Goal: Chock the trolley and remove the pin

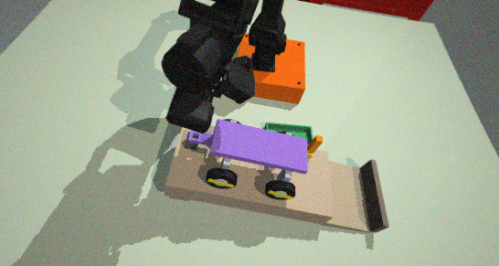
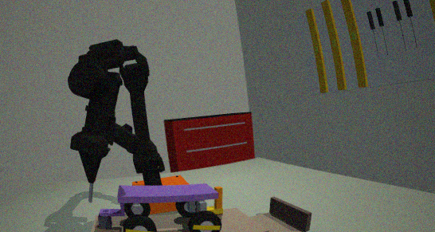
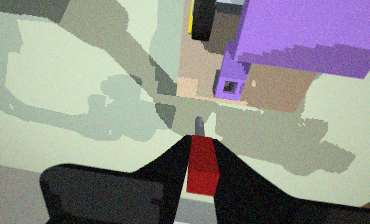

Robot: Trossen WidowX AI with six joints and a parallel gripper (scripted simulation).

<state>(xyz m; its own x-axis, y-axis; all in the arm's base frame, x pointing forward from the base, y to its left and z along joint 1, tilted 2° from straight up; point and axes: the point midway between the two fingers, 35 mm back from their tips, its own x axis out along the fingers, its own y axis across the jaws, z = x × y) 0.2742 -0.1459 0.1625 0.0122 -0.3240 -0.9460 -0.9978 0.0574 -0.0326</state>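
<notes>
One gripper (image 1: 189,123) (image 2: 92,182) (image 3: 200,142) holds the pin (image 2: 91,193) (image 3: 203,165) by its red head, and the pin's gray tip points down, out past the uphill end of the ramp (image 1: 256,186) (image 2: 235,218) (image 3: 198,70). The purple trolley (image 1: 260,146) (image 2: 167,193) (image 3: 311,35) stands on the ramp. The chock (image 1: 315,145) (image 2: 218,202) is at its downhill end, with its orange handle up. The green tray (image 1: 289,128) is on the tabletop (image 1: 388,99) (image 2: 319,194) (image 3: 51,65) behind the trolley.

Pale light fills the top picture, while the exterior one is dim, the arm (image 2: 99,94) almost a silhouette; grain speckles all three (fine, like sand), and in the wrist picture hard-edged shadows spread beyond the jaws and to either side, one darkening the purple deck (image 3: 306,30) ahead of them
</notes>
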